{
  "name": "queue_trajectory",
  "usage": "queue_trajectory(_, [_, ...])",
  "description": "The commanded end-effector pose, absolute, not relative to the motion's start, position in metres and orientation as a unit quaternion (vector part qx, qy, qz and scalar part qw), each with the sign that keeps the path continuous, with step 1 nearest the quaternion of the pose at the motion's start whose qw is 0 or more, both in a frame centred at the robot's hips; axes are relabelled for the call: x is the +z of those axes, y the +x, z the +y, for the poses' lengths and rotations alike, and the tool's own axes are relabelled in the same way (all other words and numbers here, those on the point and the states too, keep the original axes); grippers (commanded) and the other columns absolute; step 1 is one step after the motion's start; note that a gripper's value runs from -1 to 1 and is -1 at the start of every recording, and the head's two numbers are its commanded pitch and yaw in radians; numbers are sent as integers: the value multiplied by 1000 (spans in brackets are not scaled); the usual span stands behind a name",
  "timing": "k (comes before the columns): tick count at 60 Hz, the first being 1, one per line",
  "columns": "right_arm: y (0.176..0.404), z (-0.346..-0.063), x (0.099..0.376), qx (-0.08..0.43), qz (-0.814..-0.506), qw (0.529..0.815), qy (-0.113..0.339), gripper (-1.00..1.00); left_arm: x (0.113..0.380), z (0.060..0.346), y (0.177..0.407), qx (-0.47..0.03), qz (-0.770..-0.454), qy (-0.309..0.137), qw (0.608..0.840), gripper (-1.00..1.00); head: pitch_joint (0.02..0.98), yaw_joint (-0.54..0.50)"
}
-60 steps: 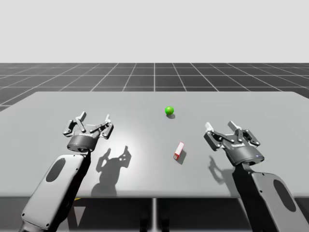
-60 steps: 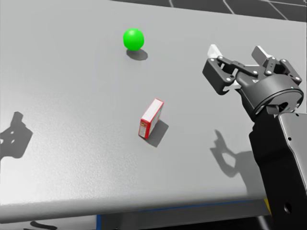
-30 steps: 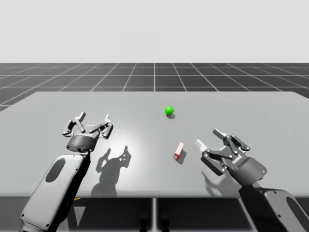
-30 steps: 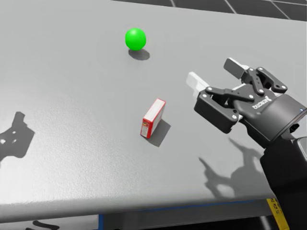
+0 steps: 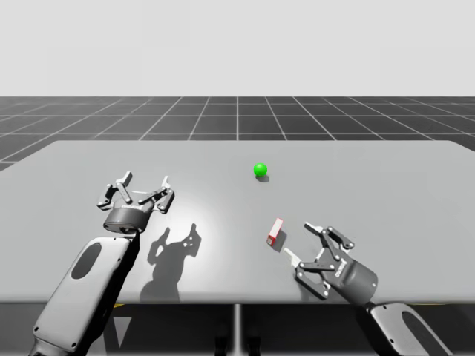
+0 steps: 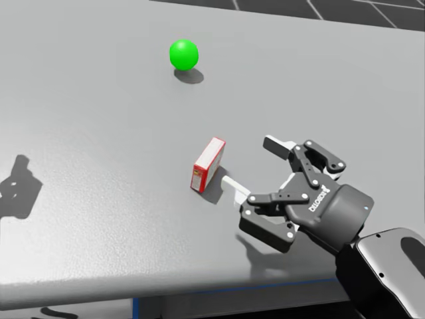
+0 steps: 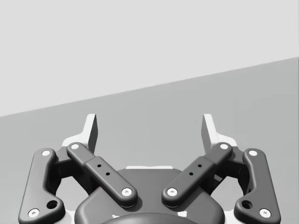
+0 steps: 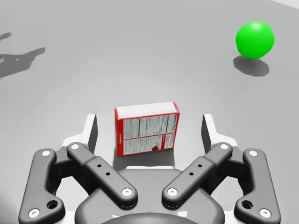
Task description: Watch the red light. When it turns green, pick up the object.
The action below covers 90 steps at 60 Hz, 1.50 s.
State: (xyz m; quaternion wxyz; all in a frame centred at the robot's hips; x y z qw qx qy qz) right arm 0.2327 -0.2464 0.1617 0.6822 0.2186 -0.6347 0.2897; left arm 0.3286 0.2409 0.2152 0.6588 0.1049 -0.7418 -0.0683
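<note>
Cue's in: light (image 5: 260, 170) is green. Step in hand: approach w/ R gripper (image 6: 252, 163), pre-grasp. Its 2 fingers are spread wide, holding nothing. Red box (image 6: 208, 164) stands on edge on table (image 5: 89, 159), just ahead of those fingers, lined up w/ the gap in wrist view, no contact seen. L gripper (image 5: 145, 178) is wide too, empty, well apart. Next, I reckon: ease fwd, close on the 2 narrow ends, lift. A nudge could tip it.

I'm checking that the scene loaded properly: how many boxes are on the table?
1. The red box stands on the table, just ahead of my open right gripper, nearer me than the green ball.
</note>
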Motion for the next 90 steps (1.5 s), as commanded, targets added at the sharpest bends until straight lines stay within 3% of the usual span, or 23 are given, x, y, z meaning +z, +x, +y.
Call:
queue_trajectory(1, [236, -237, 143, 307, -634, 676, 214, -1000, 214, 240, 329, -70, -742, 106, 658, -1000, 877, -223])
queue_trajectory(19, [254, -225, 119, 312, -631, 683, 194, -1000, 214, 240, 329, -71, -742, 108, 658, -1000, 879, -219])
queue_trajectory(40, [276, -213, 109, 309, -621, 698, 175, -1000, 214, 240, 329, -72, -742, 108, 658, -1000, 884, -216])
queue_trajectory(65, [291, -197, 106, 317, -609, 704, 183, -1000, 215, 241, 329, -72, -742, 107, 658, -1000, 882, -210])
queue_trajectory(75, [291, -195, 104, 332, -612, 697, 175, -1000, 215, 241, 329, -72, -742, 107, 658, -1000, 877, -209])
queue_trajectory(76, [290, -197, 105, 335, -622, 688, 165, -1000, 215, 240, 329, -73, -742, 107, 658, -1000, 876, -209])
queue_trajectory(78, [289, -196, 103, 309, -640, 684, 163, -263, 215, 240, 329, -73, -742, 107, 658, -1000, 874, -209])
queue_trajectory(79, [288, -196, 103, 309, -634, 689, 168, 190, 215, 240, 329, -73, -742, 107, 658, -1000, 874, -209])
queue_trajectory(80, [287, -197, 104, 312, -629, 690, 175, 1000, 215, 240, 329, -73, -742, 107, 658, -1000, 871, -210])
queue_trajectory(90, [286, -201, 102, 308, -625, 696, 176, 1000, 214, 239, 329, -75, -742, 107, 658, -1000, 834, -211])
